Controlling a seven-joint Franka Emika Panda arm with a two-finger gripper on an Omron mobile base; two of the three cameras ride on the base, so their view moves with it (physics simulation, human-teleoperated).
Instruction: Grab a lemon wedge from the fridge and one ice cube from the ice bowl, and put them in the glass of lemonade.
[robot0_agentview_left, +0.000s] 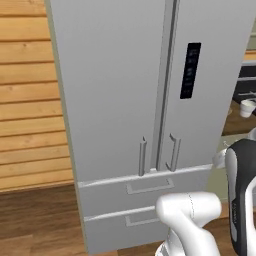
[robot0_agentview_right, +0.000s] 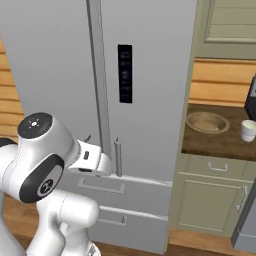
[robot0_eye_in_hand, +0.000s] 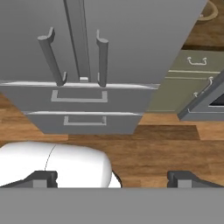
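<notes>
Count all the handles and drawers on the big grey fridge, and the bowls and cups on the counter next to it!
Tall vertical bar handles on the light-grey fridge: 2
Lower pull-out drawers on it: 2
Wide, shallow tan bowl on the dark wooden counter: 1
Small whitish cup: 1
Total: 6
</notes>
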